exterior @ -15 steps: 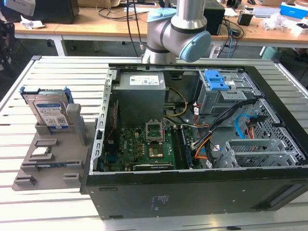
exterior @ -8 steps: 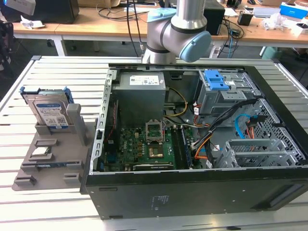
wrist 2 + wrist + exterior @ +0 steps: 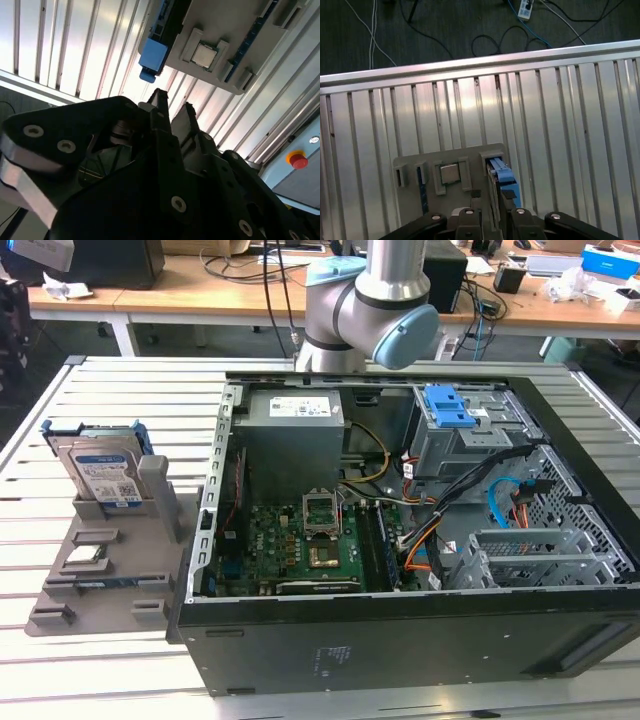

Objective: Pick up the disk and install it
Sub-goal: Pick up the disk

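The disk point(image 3: 105, 475) stands on edge in a slot of the grey holder point(image 3: 45, 622), on the slatted desk point(image 3: 60, 680) at the exterior view's left, beside the open computer case point(image 3: 400, 650). The pincer point(image 3: 491, 196) hangs over the holder high above the disk's blue bracket point(image 3: 502, 177), its fingers slightly spread and pinching nothing. The disk's white-and-blue label carries barcodes, but the print is too small to read. A square chip point(image 3: 450, 174) lies flat in the holder nearby.

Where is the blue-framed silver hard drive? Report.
The silver rectangular metal disk stands upright in the grey plastic holder tray at the exterior view's left, beside the open black computer case.
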`<move>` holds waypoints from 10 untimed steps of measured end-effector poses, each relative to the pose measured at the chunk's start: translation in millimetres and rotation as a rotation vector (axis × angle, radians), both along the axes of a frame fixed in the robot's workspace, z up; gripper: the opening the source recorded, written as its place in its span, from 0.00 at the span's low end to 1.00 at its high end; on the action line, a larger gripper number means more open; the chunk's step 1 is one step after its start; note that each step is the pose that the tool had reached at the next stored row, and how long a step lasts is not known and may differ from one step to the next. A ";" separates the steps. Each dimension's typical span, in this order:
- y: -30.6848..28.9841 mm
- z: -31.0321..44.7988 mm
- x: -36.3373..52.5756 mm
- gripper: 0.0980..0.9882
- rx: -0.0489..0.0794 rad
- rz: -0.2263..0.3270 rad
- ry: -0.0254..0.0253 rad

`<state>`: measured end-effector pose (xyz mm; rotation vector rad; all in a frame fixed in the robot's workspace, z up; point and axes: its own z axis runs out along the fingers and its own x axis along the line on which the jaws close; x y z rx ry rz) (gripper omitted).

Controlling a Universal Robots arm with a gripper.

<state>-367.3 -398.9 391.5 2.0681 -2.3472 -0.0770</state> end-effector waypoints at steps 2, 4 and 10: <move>0.0 0.0 0.0 0.29 0.000 0.000 0.0000; 0.0 0.0 0.0 0.36 0.000 0.001 -0.0001; 0.5 -0.1 0.0 0.43 0.000 0.001 -0.0001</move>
